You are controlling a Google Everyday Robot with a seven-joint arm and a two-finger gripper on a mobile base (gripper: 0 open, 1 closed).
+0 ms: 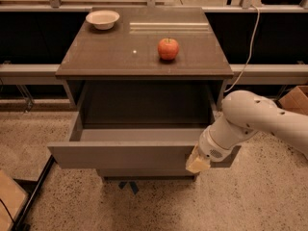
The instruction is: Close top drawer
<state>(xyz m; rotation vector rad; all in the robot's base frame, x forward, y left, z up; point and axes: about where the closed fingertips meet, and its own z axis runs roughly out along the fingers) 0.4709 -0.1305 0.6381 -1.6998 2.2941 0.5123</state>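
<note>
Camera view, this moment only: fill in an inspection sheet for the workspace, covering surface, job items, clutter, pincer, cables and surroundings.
Surface: cabinet top, dark and flat, carrying two items.
Job's things: top drawer is pulled far out, not yet closed; nothing seen in the part of its inside that shows.
Clutter: apple right of centre on the top; bowl near its back left corner; the two are well apart.
Grippers: pincer at the right end of the drawer's front panel, against or very close to it; contact cannot be confirmed.
Cables: one cable hangs down behind the cabinet's right side.
Surroundings: speckled floor; cardboard box at the right edge.
</note>
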